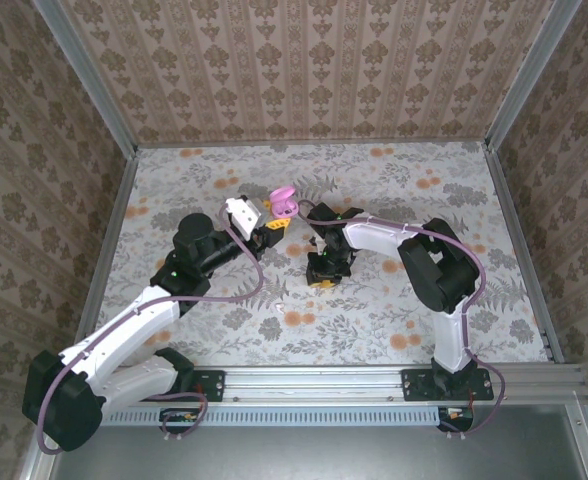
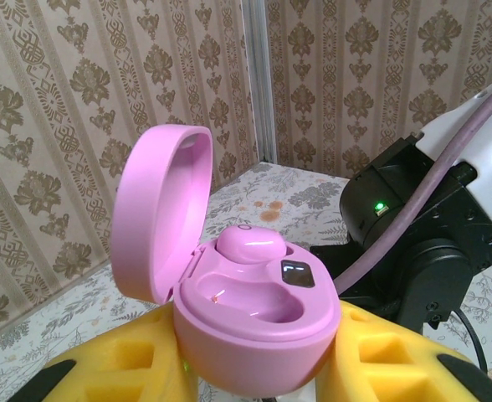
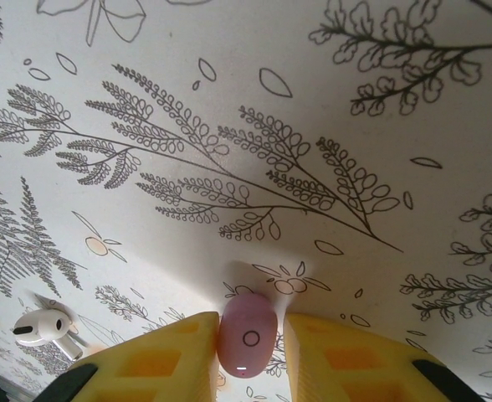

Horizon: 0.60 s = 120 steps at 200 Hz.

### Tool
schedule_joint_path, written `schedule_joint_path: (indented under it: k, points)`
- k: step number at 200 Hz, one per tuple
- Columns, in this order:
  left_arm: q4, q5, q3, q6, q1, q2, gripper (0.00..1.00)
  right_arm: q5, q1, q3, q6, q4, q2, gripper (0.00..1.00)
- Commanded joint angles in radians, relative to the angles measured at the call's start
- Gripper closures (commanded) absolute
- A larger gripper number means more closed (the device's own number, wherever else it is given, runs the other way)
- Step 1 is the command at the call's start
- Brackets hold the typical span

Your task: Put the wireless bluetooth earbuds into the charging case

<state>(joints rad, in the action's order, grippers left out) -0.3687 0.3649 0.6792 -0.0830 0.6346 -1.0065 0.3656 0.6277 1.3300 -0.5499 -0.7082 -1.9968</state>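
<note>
My left gripper (image 2: 254,373) has its jaws clamped on the pink charging case (image 2: 263,335), lid open, held up off the bench (image 3: 187,100). The first pink earbud (image 2: 250,244) already sits in the far socket, and the near socket (image 2: 250,297) is empty. My right gripper (image 3: 250,356) is closing its jaws on the second pink earbud (image 3: 248,331), low at the bench and apart from the case. I judge the job half done: that bud needs carrying over and seating. A white earbud (image 3: 43,328) lies nearby.

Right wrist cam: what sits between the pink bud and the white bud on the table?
In the right wrist view: one yellow finger of the right gripper beside the pink bud, then bare printed table up to the white bud.
</note>
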Motion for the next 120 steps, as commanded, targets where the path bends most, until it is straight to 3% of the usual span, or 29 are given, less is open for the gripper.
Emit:
schedule_joint_path:
  k: [1, 120]
  points:
    - [-0.015, -0.006, 0.037, -0.007, 0.005, 0.0, 0.66, -0.019, 0.016, 0.027, -0.002, 0.091, -0.051, 0.72]
    - [-0.012, -0.008, 0.035, -0.005, 0.006, -0.001, 0.66, -0.021, -0.001, -0.057, -0.016, 0.132, 0.074, 0.78]
